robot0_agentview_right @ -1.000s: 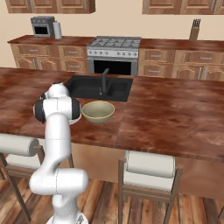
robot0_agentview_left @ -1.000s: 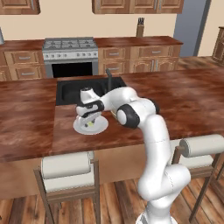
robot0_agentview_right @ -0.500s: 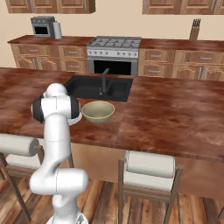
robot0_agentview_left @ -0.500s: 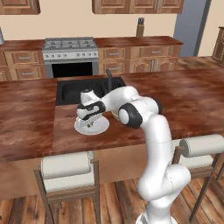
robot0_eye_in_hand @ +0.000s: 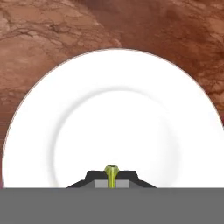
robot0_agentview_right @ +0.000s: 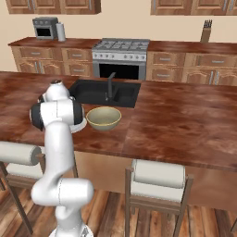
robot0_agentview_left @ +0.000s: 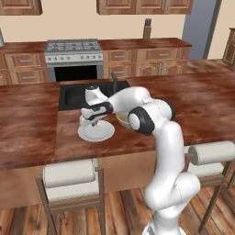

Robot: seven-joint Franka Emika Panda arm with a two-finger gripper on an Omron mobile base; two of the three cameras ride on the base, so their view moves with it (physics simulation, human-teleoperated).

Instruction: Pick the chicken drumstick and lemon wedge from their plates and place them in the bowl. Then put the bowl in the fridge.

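Above plate (robot0_eye_in_hand: 144, 109), gripper (robot0_eye_in_hand: 111, 175) pinching lemon wedge (robot0_eye_in_hand: 111, 174).

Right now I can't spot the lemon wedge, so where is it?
In the hand view the lemon wedge sits pinched between the gripper's dark fingers, just above the white plate on the island counter.
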